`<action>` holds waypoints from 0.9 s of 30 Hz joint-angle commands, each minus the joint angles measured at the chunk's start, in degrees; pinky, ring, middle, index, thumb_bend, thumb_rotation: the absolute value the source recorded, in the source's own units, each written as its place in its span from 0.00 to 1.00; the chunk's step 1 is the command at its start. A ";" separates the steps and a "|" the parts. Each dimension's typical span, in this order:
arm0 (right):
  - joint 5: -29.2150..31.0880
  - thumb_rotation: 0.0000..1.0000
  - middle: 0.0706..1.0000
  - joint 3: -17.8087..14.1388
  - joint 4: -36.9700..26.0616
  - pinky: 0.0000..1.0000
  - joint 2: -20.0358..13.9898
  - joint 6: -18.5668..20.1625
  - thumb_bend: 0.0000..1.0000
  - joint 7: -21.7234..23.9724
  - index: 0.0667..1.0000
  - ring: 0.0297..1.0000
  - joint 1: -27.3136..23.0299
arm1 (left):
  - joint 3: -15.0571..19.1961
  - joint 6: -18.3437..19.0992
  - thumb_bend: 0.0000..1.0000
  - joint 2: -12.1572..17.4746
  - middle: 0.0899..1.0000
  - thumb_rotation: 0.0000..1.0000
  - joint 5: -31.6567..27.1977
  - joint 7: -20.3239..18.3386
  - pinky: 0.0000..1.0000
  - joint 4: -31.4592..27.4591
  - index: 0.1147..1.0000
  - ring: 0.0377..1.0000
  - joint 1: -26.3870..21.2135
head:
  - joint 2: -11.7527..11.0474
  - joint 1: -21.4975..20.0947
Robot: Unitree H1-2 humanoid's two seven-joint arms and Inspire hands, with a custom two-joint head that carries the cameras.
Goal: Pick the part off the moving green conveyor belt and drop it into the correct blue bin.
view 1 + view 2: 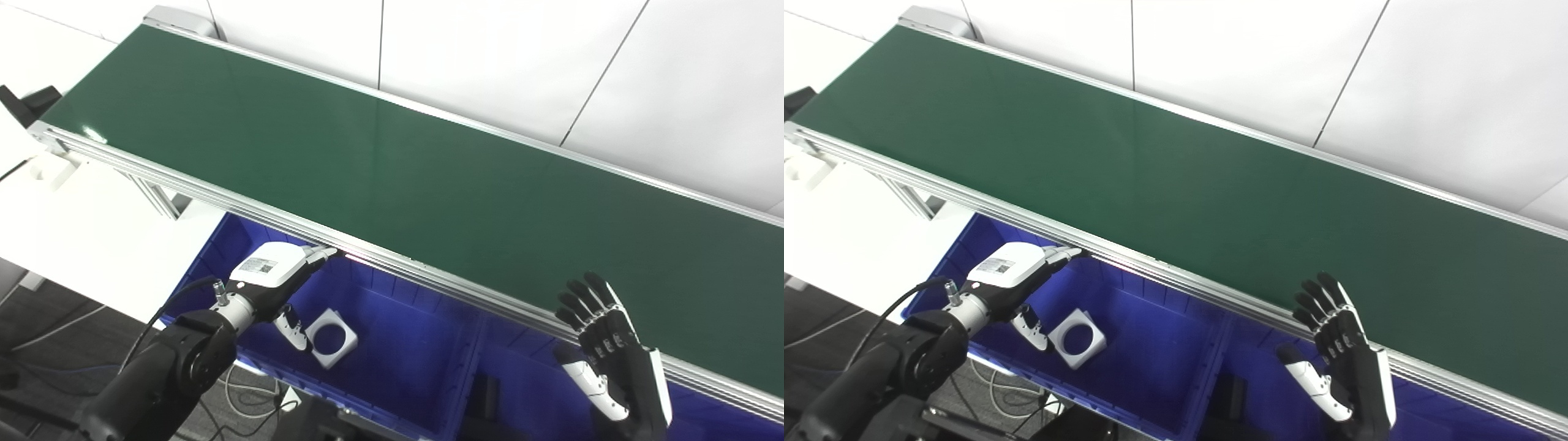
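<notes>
The green conveyor belt runs from upper left to lower right and carries nothing that I can see. A white square part with a round hole lies on the floor of the left blue bin. My left hand hovers over that bin, open, fingers stretched toward the belt's near rail, thumb hanging just left of the part. My right hand is raised at the belt's near edge over the right blue bin, open with fingers spread and holding nothing.
An aluminium rail edges the belt's near side above the bins. A white table stands at the left. Cables lie on the dark floor below the left bin. White wall panels back the belt.
</notes>
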 commanded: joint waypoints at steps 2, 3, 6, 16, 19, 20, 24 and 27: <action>0.00 0.38 0.84 -0.02 -1.04 0.79 0.29 -1.82 0.67 0.31 0.89 0.83 0.01 | 0.69 -0.29 0.89 0.69 0.95 0.01 0.74 1.79 0.82 -3.14 0.98 0.91 0.08 | -0.05 -0.11; 0.02 0.37 0.84 -0.05 -0.90 0.79 0.24 -2.01 0.67 0.36 0.90 0.83 0.01 | 0.84 -0.51 0.85 0.56 0.94 0.00 0.74 2.24 0.80 -3.63 0.97 0.89 0.23 | -0.26 -0.59; 0.37 0.36 0.84 -0.09 -0.50 0.79 0.21 -2.51 0.66 0.56 0.90 0.83 0.04 | 2.21 -1.76 0.66 0.06 0.92 0.35 -3.13 2.80 0.78 -7.05 0.95 0.87 0.81 | -0.77 -1.55; 0.04 0.36 0.85 0.22 1.18 0.80 0.39 -3.85 0.65 0.78 0.90 0.83 0.02 | 4.28 -2.16 0.81 -2.11 0.90 0.78 -26.78 -1.52 0.75 -17.52 0.90 0.88 0.29 | -2.48 -6.67; -0.25 0.36 0.84 0.37 1.98 0.80 0.68 -4.47 0.66 0.60 0.90 0.83 0.21 | 3.68 -1.00 0.85 -3.18 0.89 0.78 -32.04 -3.09 0.74 -18.72 0.88 0.87 -0.93 | -3.41 -9.39; -0.48 0.36 0.84 0.43 2.02 0.80 0.80 -4.50 0.67 0.46 0.89 0.83 0.35 | 3.50 -1.30 0.86 -3.70 0.88 0.79 -33.85 -3.29 0.74 -18.50 0.87 0.87 -1.35 | -3.59 -10.10; -1.79 0.38 0.84 0.66 2.31 0.79 1.11 -5.08 0.68 0.14 0.89 0.82 0.70 | 2.59 -3.09 0.88 -5.34 0.86 0.78 -38.05 -3.38 0.73 -16.38 0.85 0.83 -2.49 | -4.47 -13.37; -1.88 0.37 0.84 0.77 2.54 0.79 1.49 -5.36 0.68 0.12 0.89 0.82 0.97 | 1.64 -4.92 0.89 -6.51 0.85 0.77 -40.34 -3.28 0.75 -13.36 0.84 0.83 -3.54 | -4.88 -15.15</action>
